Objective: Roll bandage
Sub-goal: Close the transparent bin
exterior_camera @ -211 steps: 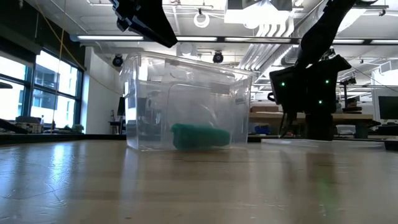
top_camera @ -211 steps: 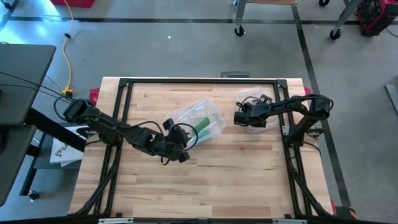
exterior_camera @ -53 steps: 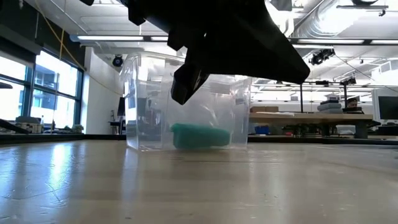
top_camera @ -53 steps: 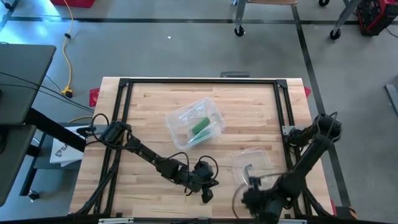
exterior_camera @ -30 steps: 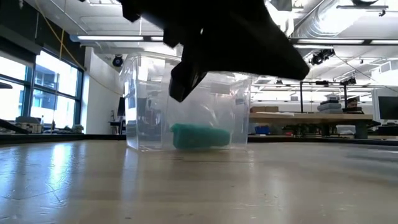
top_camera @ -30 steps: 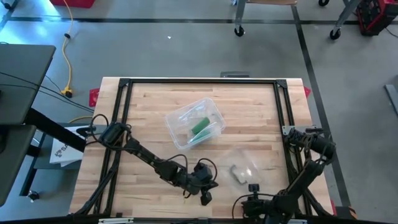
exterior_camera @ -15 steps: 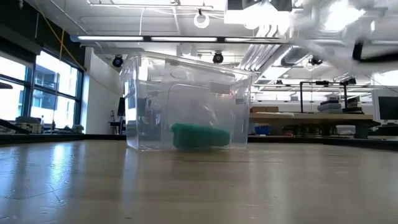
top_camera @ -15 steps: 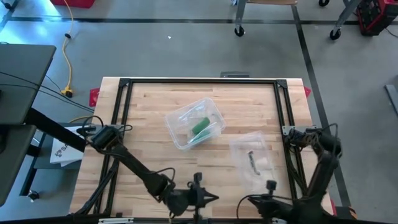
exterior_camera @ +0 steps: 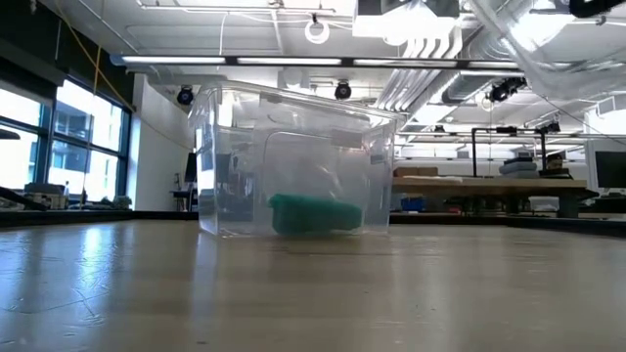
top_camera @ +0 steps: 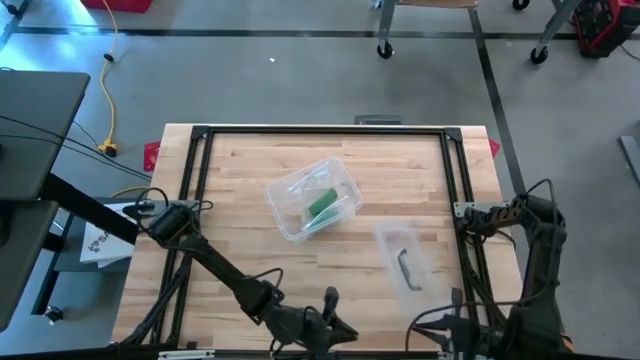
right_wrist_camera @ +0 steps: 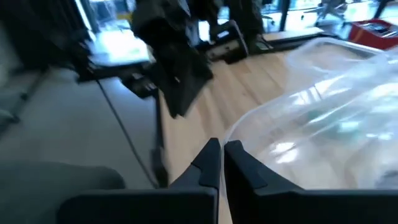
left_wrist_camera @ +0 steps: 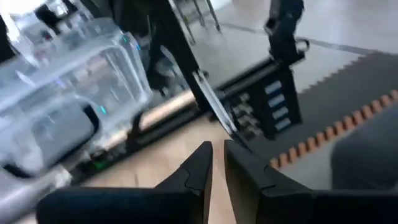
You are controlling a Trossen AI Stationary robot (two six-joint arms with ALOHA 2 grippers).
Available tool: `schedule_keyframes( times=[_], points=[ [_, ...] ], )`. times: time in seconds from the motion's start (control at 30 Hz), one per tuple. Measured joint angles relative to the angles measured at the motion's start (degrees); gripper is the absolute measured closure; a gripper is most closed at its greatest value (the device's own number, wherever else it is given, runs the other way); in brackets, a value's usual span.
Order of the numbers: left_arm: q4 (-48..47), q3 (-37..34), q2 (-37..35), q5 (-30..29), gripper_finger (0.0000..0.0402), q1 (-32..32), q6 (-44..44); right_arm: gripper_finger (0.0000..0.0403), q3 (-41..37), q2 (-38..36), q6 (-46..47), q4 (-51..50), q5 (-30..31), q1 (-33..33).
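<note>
2 tools with tips together over wooden table; grey floor, lit ceiling beyond.

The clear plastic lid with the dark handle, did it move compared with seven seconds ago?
Yes. The clear plastic lid lay near the table's far right corner before; now it is held up toward the near edge, right of the clear bin, which has not shifted.

Left arm folded low at the table's near edge, left gripper fingers almost together. Right arm likewise retracted; right gripper closed, holding the clear plastic lid by its edge.
</note>
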Motion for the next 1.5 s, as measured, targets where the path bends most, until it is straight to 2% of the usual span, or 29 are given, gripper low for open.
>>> schedule_keyframes(
  times=[0.1,0.2,0.43,0.6,0.73,0.83,0.97,1.17,1.37,1.5],
  points=[
    [4.4,0.0,0.22,-0.93,0.0361,0.29,4.11,0.0403,0.08,-1.04,-4.05,6.23,0.24,0.0],
    [7.98,0.0,0.23,1.72,0.0366,0.78,8.49,0.0403,0.01,-2.09,-10.78,13.66,-0.14,0.0],
    [15.82,0.02,0.23,2.21,0.0374,1.88,7.91,0.0403,0.06,-3.26,-21.08,23.02,-0.73,0.0],
    [14.41,0.0,0.3,3.38,0.034,2.09,19.5,0.0403,0.06,-3.44,-26.58,30.99,-0.13,-0.09],
    [16.12,0.0,0.3,0.22,0.0286,2.09,28.79,0.0403,0.08,-3.44,-29.56,38.13,-0.14,-0.11],
    [16.49,0.0,0.3,0.39,0.0247,2.09,37.67,0.0403,0.06,-3.47,-33.07,42.94,-0.07,-0.1],
    [18.76,0.35,1.57,-2.89,0.0213,1.65,49.84,0.0403,0.07,-3.48,-38.23,49.35,0.37,-0.55],
    [25.54,5.26,6.34,-10.46,0.0206,1.41,66.74,0.0403,0.07,-3.57,-44.46,58.39,-0.79,-2.7],
    [35.04,10.87,11.42,-16.46,0.022,1.17,74.45,0.0403,0.06,-3.57,-46.04,61.26,-5.85,-4.95],
    [42.82,13.3,13.95,-17.49,0.0236,0.67,81.18,0.0403,0.07,-3.57,-46.21,61.3,-7.14,-5.49]
  ],
)
